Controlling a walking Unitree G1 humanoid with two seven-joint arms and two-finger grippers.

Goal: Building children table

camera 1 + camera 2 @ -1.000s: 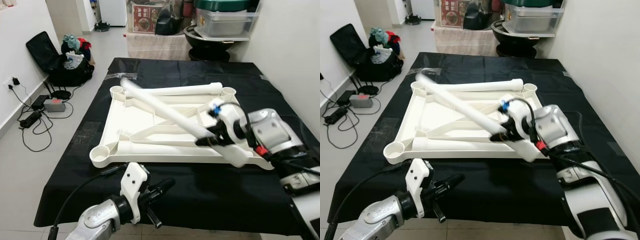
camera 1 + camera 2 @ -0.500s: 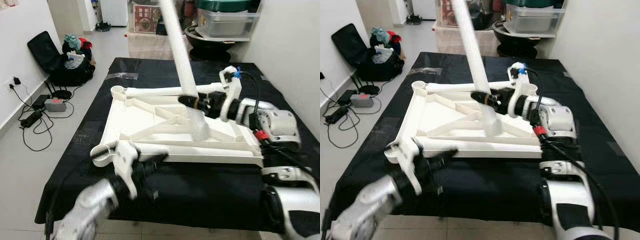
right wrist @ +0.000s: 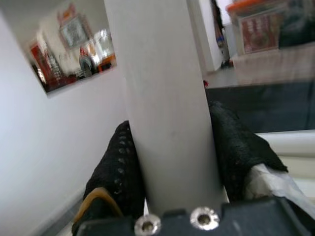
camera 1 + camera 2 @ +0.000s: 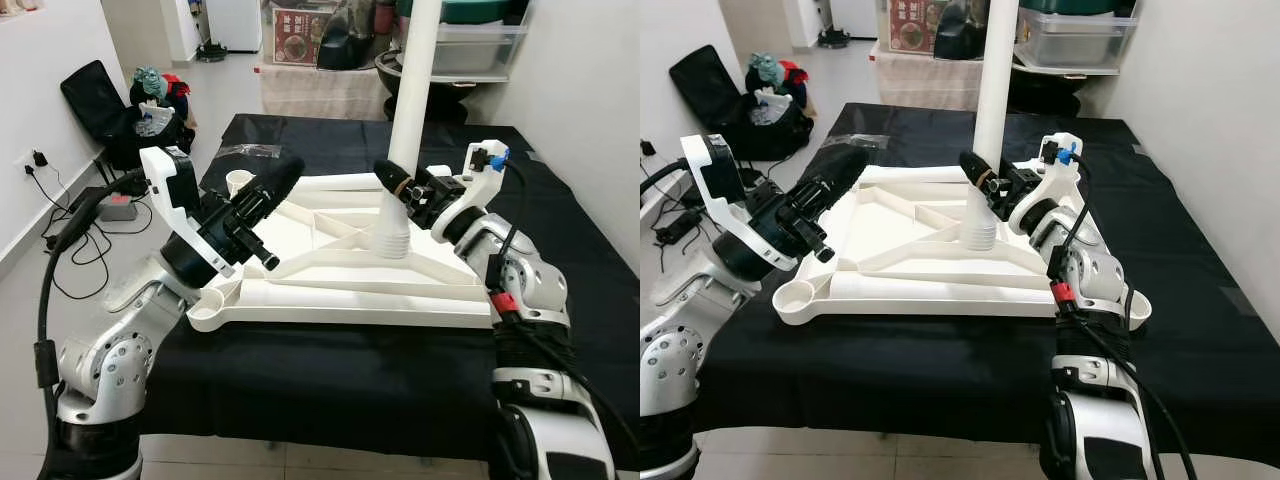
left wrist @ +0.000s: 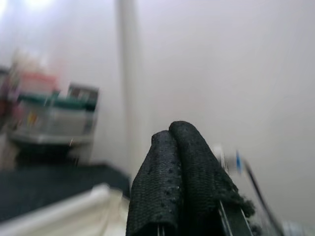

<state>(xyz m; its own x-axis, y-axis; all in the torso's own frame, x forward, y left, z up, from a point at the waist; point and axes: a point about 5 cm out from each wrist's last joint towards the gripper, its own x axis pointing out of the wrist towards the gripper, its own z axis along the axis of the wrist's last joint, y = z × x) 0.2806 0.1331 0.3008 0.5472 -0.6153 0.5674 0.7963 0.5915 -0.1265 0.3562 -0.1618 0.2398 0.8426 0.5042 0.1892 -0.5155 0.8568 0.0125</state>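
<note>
A white table leg (image 4: 412, 90) is held upright, clamped in the right tool (image 4: 393, 181), above the upturned tabletop (image 4: 340, 285); the left tool (image 4: 262, 190), fingers closed and empty, is raised beside it.

One white tabletop (image 4: 300, 225) is out there, lying upside down. Table legs, I count three: one upright leg (image 4: 415, 90), one far leg (image 4: 340, 183) lying along the back edge and one near leg (image 4: 350, 295) along the front. Two corner sockets (image 4: 215, 300) are visible on the left side. Two grippers: the left gripper (image 4: 290, 167) and the right gripper (image 4: 395, 180). One black-draped table (image 4: 330, 370), one black bag (image 4: 90, 95) and one clear bin (image 4: 470, 45).
</note>
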